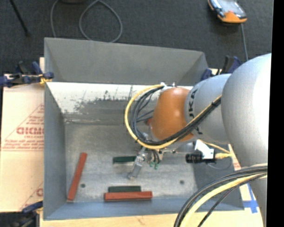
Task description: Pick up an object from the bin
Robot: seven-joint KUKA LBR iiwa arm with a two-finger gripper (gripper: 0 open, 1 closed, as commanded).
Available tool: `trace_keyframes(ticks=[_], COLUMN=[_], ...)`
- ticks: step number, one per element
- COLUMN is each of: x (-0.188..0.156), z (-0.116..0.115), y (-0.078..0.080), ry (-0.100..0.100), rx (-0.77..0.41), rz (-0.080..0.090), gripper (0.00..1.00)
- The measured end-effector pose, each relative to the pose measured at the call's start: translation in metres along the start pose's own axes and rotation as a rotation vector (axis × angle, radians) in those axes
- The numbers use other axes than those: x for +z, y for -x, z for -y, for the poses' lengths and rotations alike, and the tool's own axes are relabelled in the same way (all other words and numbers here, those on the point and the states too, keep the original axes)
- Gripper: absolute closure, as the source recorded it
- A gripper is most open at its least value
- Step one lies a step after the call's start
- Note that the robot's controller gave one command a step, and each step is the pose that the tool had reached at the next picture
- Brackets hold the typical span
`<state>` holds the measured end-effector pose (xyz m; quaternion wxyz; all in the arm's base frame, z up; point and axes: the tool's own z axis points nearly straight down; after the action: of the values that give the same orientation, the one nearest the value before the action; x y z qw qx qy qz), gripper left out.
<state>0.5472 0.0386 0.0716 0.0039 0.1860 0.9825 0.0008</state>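
My gripper (136, 168) hangs low over the middle of the bin floor, under the orange wrist cover. A short dark green bar (123, 159) lies flat just to its left, its right end right beside the gripper; whether they touch I cannot tell. In front of the gripper, near the bin's front wall, a second dark green bar (124, 189) lies flat with a red-brown bar (128, 196) alongside it.
A long red-brown stick (77, 176) lies along the left side of the bin floor, running front to back. The arm with its looped cables covers the right part of the bin.
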Motion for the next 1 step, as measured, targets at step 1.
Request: trace_keyframes(ticks=[1], x=[-0.0018], z=[-0.0013], y=[0.0011], ry=[0.003], rx=[0.003], rz=[0.004], gripper=[1.00])
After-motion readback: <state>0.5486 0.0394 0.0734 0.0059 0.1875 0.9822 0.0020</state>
